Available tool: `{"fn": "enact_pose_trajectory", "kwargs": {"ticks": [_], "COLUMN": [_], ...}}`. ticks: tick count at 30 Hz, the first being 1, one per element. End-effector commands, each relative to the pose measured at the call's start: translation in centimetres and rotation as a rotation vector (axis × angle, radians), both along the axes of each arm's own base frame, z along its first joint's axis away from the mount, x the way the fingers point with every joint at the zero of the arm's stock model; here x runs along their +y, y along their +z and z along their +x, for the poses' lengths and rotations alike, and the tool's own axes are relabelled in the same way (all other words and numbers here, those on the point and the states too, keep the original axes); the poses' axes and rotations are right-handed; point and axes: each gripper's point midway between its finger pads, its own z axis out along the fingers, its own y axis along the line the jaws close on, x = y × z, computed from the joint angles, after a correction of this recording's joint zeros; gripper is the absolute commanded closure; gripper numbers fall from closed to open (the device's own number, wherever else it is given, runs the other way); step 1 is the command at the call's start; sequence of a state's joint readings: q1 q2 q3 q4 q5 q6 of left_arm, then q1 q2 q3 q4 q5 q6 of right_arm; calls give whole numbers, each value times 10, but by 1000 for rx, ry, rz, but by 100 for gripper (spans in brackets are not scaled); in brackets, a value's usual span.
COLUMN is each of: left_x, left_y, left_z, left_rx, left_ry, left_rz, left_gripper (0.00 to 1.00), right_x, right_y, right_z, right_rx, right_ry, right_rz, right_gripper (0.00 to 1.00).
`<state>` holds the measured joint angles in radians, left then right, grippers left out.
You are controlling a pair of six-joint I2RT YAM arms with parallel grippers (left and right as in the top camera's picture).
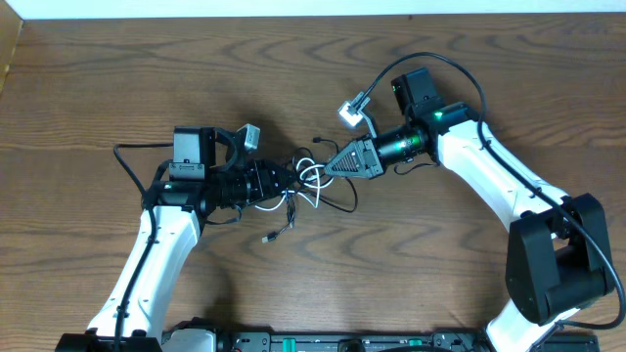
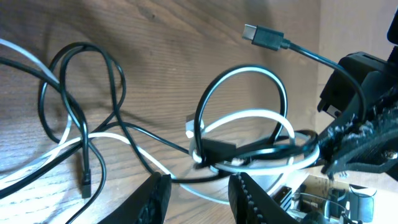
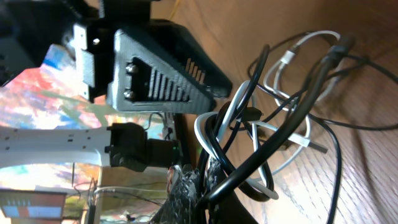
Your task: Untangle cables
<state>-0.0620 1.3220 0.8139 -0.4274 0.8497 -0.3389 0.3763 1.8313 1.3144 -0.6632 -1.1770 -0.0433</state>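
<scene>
The cables (image 1: 311, 181) are thin black and white cords knotted into a small bundle of loops at mid-table, between my two grippers. My right gripper (image 1: 327, 166) comes in from the right and is shut on black and white strands (image 3: 208, 124), which run between its fingers (image 3: 205, 186). My left gripper (image 2: 199, 199) faces the knot (image 2: 214, 152) from the left. Its jaws stand apart, and a white and a black strand cross the gap just beyond its fingertips (image 2: 155, 193). A loose black plug (image 2: 264, 36) sticks up past the loops. The right gripper's tip (image 2: 339, 146) holds the bundle's far side.
Slack black and white loops (image 2: 74, 106) trail over the wood to the left of the knot, ending in a small black plug (image 2: 85, 180). Another loose end with a plug (image 1: 269, 237) lies toward the front edge. Thick black arm cables (image 1: 430, 61) arc over the right arm.
</scene>
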Motion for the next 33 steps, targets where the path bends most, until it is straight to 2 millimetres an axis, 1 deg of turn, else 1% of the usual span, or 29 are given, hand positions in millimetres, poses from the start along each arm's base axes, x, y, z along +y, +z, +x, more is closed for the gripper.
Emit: {"fn": "enact_pose_trajectory", "kwargs": {"ticks": [1,6,12,22,29,33], "left_x": [1,1,-1,-5,-16,-16], "left_y": [-1,-3,-1,4,23,24], "left_z": [1,-3,-5,-5,1,2], "left_rx": [-4,17,21,8,-73,-84], "left_ry": [-2,-3,-13,-34,-87,-87], "left_rz": [17,19,3,-28,-111,-111], "left_gripper": [64,64,64,64,64,64], "right_x": [-1,1,5,7,7,7], "right_y": [4,8,24,30,34,37], "right_z": [3,0,-4,-3,-5,-7], "right_rx": [23,36,35,55,63,72], "right_ry": [-22,-8,31,33,43,54], "right_rz": [-8,18,110,136,153,174], "right_gripper": [99,99,99,99,99,99]}}
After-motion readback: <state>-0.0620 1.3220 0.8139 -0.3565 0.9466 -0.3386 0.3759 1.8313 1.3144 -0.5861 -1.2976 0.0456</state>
